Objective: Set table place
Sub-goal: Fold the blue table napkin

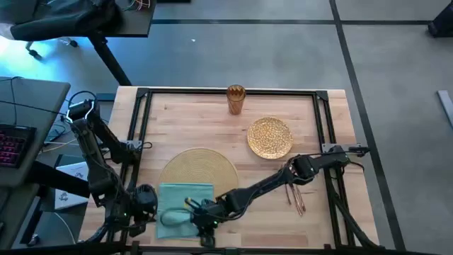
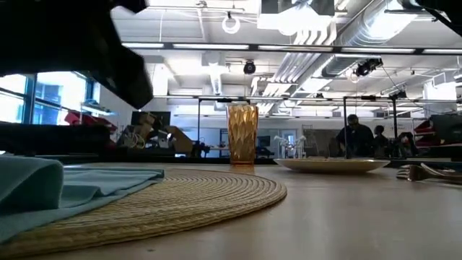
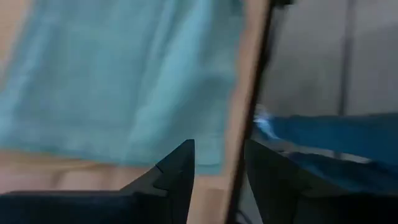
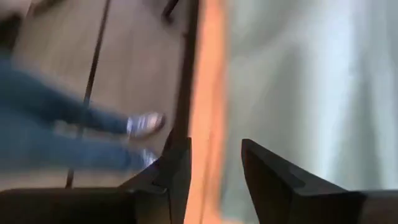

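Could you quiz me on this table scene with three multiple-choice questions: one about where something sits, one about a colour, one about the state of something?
1. Where is the cup?
A. far edge of the table
B. on the plate
C. on the napkin

2. What colour is the napkin?
A. red
B. teal
C. white

3. What lies on the gold plate?
A. a fork
B. the cup
C. nothing

Answers: 1 A, it stands alone by the far rail. 2 B, blue-green cloth overlapping the placemat. 3 C, its surface shows bare.
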Robot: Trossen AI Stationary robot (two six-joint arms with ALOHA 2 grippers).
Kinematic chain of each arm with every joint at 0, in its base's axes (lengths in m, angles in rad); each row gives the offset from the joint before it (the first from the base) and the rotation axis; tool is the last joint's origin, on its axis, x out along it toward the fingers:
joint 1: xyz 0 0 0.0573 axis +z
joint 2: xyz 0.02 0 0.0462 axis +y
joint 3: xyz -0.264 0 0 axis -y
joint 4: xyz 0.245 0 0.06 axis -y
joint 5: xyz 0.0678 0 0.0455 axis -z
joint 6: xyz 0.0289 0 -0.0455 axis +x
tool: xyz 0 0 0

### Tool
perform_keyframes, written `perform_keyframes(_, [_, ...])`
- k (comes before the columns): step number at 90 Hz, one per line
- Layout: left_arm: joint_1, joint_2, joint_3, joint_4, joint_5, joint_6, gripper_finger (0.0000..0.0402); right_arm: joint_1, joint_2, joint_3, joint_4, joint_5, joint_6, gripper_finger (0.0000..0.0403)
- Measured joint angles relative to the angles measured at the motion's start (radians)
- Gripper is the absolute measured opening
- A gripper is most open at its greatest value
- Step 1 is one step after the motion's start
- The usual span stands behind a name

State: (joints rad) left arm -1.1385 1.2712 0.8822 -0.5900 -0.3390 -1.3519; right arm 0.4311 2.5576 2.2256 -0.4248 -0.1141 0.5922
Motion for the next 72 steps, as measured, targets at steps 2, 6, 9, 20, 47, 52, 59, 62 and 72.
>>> perform_keyframes(2, [-0.002, 0.004, -0.014, 0.034, 0.001, 0.001, 0.0124, -0.001, 0.005, 0.000, 0.004, 0.025, 0.002, 0.0128])
perform_keyframes(6, [-0.004, 0.013, -0.043, 0.085, 0.005, -0.005, 0.0124, 0.001, 0.020, 0.000, 0.029, 0.074, 0.005, 0.0125])
perform_keyframes(9, [-0.005, 0.020, -0.061, 0.112, 0.020, -0.016, 0.0124, 0.006, 0.025, -0.002, 0.034, 0.089, 0.007, 0.0122])
perform_keyframes(20, [-0.011, 0.050, -0.120, 0.234, 0.113, -0.031, 0.0124, 0.026, 0.070, -0.003, 0.057, 0.027, 0.006, 0.0112])
perform_keyframes(47, [-0.042, 0.092, -0.130, 0.362, 0.168, 0.103, 0.0124, 0.024, 0.089, 0.069, 0.067, -0.070, -0.074, 0.0108])
perform_keyframes(52, [-0.042, 0.094, -0.130, 0.366, 0.154, 0.126, 0.0124, 0.024, 0.085, 0.099, 0.079, -0.056, -0.088, 0.0108])
perform_keyframes(59, [-0.051, 0.109, -0.130, 0.377, 0.103, 0.185, 0.0124, 0.029, 0.081, 0.119, 0.087, -0.030, -0.121, 0.0108])
perform_keyframes(62, [-0.054, 0.121, -0.130, 0.389, 0.081, 0.222, 0.0124, 0.032, 0.082, 0.123, 0.081, -0.013, -0.125, 0.0108])
perform_keyframes(72, [-0.056, 0.188, -0.129, 0.413, 0.060, 0.326, 0.0124, 0.047, 0.087, 0.124, 0.064, 0.017, -0.120, 0.0108])
